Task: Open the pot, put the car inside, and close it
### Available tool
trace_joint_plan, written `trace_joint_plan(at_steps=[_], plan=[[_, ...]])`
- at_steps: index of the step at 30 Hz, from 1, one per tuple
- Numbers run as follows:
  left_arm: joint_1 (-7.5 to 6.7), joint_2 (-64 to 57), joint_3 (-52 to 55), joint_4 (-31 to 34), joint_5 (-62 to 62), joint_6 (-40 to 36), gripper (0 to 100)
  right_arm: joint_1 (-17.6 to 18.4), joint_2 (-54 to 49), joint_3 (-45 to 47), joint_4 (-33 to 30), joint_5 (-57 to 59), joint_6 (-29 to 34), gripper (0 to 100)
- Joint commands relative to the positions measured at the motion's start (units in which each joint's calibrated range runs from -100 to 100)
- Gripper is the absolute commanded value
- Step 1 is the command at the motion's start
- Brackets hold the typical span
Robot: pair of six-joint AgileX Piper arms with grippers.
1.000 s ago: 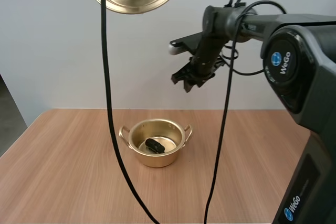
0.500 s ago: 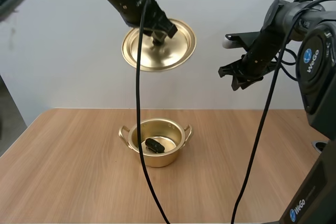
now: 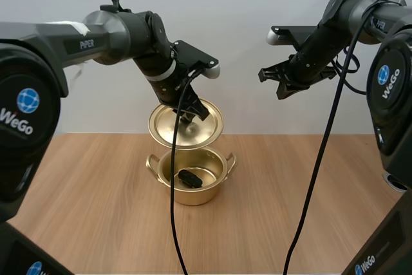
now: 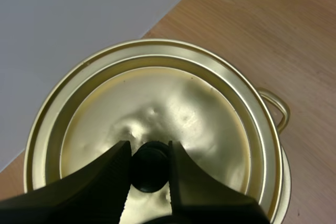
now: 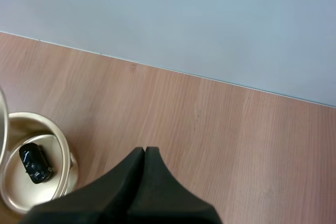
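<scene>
A gold pot [image 3: 220,159] stands open in the middle of the table, and a small black car [image 3: 190,178] lies on its bottom. Tilted just above the pot's back rim hangs the gold lid [image 3: 170,130]. My left gripper [image 3: 188,115] is shut on the lid's black knob [image 4: 150,167], one finger on each side, with the lid [image 4: 173,103] spread beneath and a pot handle [image 4: 280,109] just past its edge. High at the right, well off the table, my right gripper [image 3: 281,85] is shut on nothing. My right gripper [image 5: 144,154] forms one dark wedge above the bare table, beside the pot [image 5: 60,139] and car [image 5: 35,164].
The wooden table [image 3: 309,210] spreads bare on both sides of the pot and in front of it. A pale wall closes off the back edge.
My left arm has brought the lid down from high up to just over the pot. My right gripper has shut and swung a little to the right.
</scene>
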Motion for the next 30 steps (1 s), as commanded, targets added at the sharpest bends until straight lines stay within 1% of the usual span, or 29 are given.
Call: trace_joint_plan(at_steps=[1, 4, 8, 13, 18, 30], plan=[[-0.02, 5.15, 4.96, -0.44, -4.44, 0.1, 0, -0.02, -0.04, -0.02, 0.49, 0.65, -0.13, 0], [-0.02, 6.92, 6.58, -0.77, -5.47, 0.46, 0, -0.02, -0.04, -0.02, 0.49, 0.65, -0.35, 0], [-0.02, 8.34, 8.3, -2.74, -8.94, 1.45, 0, -0.02, -0.04, -0.02, 0.49, -0.06, -0.35, 0], [-0.02, 9.5, 8.46, -3.91, -8.94, 1.46, 0, -0.02, -0.04, -0.02, 0.49, -0.4, -0.74, 0], [-0.02, 11.48, 8.46, -5.48, -6.31, 1.53, 0, -0.02, -0.04, -0.02, 0.87, -0.58, -1.49, 0], [-0.02, 12.37, 10.62, -5.24, -4.95, 1.44, 0, -0.02, -0.04, -0.02, 0.89, -1.2, -1.49, 0]])
